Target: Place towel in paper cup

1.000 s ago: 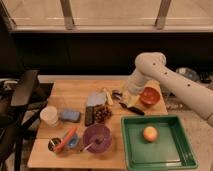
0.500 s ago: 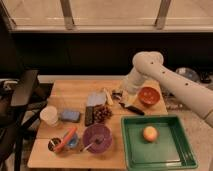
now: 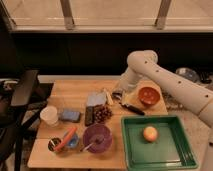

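The towel (image 3: 95, 98), a pale grey-blue cloth, lies flat in the middle of the wooden table (image 3: 70, 91). The white paper cup (image 3: 49, 114) stands upright near the table's left edge, well left of the towel. My gripper (image 3: 117, 95) hangs well above the table just right of the towel, between it and the orange bowl (image 3: 149, 95). Nothing shows in the gripper.
A darker blue pad (image 3: 70, 116) lies beside the cup. A dark flat bar (image 3: 89, 116), a dark red cluster (image 3: 103, 113), a purple bowl (image 3: 97, 136), a carrot (image 3: 65, 138) and a small tin (image 3: 53, 145) sit nearby. A green tray (image 3: 167, 152) holds an apple (image 3: 149, 133). A chair (image 3: 24, 95) stands at the left.
My arm has swung left, carrying the gripper from beside the orange bowl toward the towel. The objects on the table have not moved.
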Robot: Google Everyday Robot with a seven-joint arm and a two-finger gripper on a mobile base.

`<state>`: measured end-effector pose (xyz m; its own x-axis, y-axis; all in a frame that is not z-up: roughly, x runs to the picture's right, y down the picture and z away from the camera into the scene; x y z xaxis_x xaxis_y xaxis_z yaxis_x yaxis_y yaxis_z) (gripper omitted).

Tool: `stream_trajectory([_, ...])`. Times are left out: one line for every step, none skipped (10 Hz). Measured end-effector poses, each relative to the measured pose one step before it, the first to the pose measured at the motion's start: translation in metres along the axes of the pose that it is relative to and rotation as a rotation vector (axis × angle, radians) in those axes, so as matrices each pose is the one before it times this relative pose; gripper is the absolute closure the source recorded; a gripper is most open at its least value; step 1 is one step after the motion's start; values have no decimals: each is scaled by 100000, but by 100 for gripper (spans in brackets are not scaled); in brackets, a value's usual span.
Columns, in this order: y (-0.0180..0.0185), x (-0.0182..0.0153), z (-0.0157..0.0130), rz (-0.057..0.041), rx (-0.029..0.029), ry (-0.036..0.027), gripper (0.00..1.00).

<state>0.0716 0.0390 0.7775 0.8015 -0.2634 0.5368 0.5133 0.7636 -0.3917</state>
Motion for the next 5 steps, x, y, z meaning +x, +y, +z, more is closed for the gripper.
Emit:
stream_trajectory([-1618,-897,908,-3997,246,-84,39])
stream_trajectory([-1818,-1003,945,-4290,1021,-1024,39])
stream_trajectory([-2142,-637,1093,-4749,1309,-1489,39])
stream_trajectory([-1647,-147,839,-3698,1073,-1289,39])
stream_trajectory([-1206,-85,525,-3370,1413,-1058,39])
